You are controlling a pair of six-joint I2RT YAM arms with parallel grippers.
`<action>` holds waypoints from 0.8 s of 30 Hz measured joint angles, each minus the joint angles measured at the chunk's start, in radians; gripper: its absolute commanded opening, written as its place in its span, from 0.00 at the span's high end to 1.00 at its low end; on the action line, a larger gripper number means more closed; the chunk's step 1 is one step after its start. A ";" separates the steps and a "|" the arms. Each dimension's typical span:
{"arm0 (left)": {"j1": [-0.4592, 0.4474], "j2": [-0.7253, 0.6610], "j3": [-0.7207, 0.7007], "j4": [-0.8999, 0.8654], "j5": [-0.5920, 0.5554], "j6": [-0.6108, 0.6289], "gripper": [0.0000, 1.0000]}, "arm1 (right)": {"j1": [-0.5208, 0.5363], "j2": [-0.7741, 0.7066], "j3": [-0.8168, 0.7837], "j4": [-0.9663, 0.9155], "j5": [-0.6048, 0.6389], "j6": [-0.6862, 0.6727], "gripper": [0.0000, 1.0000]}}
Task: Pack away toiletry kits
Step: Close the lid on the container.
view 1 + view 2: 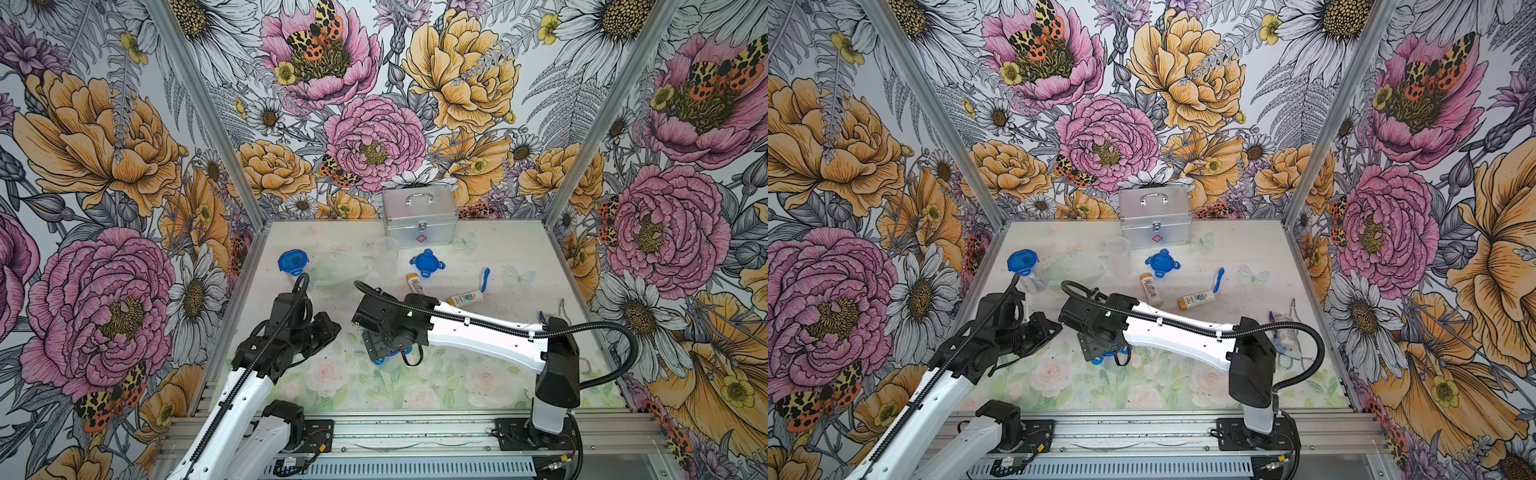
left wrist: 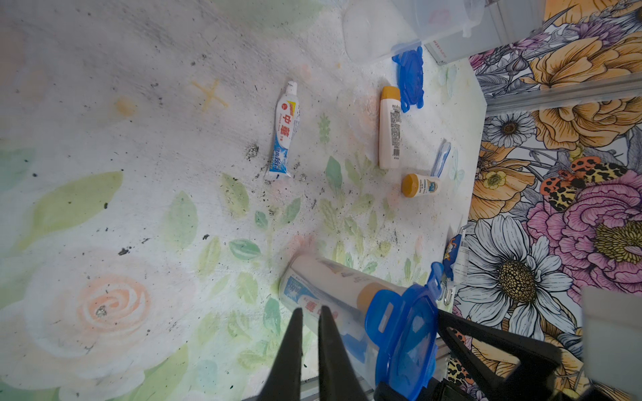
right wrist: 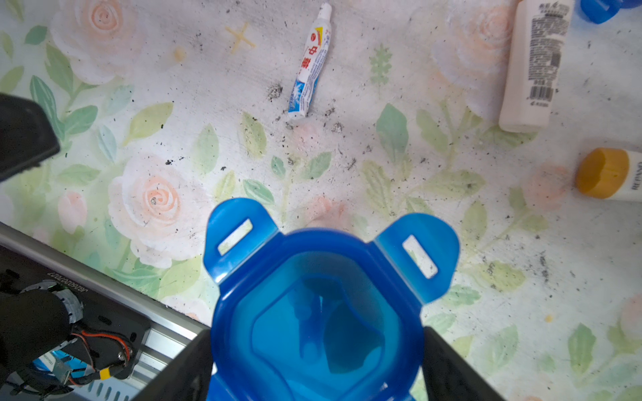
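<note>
The right gripper (image 3: 316, 343) has its jaws spread wide and pressed against both sides of a lidded cup (image 2: 333, 288), just below its blue lid (image 3: 319, 295), whose two visible clip tabs stand flipped up. The cup is clear and tilted. Through its wall show a white-blue tube, a yellow-capped bottle and something blue. It sits well in front of the silver case (image 1: 419, 216). The left gripper (image 2: 311, 312) hangs close beside that cup, its fingers pinched together on nothing.

Between the held cup and the case lies a toothpaste tube (image 2: 285, 132), white with red "中華" and a blue lower end. Nearer the case a white bottle (image 2: 389, 128) with a yellow-orange cap lies back side up, showing a barcode and print too fine to read. A second bottle (image 2: 420, 185) lies just beside it; its lettering is cut off. A blue-white toothbrush (image 1: 485, 279) lies beside these bottles. A loose lid (image 1: 424, 262) rests just in front of the case, which bears a red cross. An empty cup (image 1: 384, 253) stands by the case's left front corner, and a closed cup (image 1: 294, 266) stands well to the case's left.
</note>
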 measured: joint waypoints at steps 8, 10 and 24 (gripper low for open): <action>-0.006 0.000 0.000 0.000 0.000 0.000 0.88 | 0.000 -0.025 -0.034 0.021 -0.001 0.001 0.28; -0.008 0.000 0.000 0.000 -0.001 0.000 0.88 | 0.000 -0.025 -0.034 0.021 -0.001 0.001 0.28; -0.036 0.000 0.000 -0.014 -0.019 0.000 0.88 | 0.000 -0.025 -0.034 0.018 0.000 0.005 0.29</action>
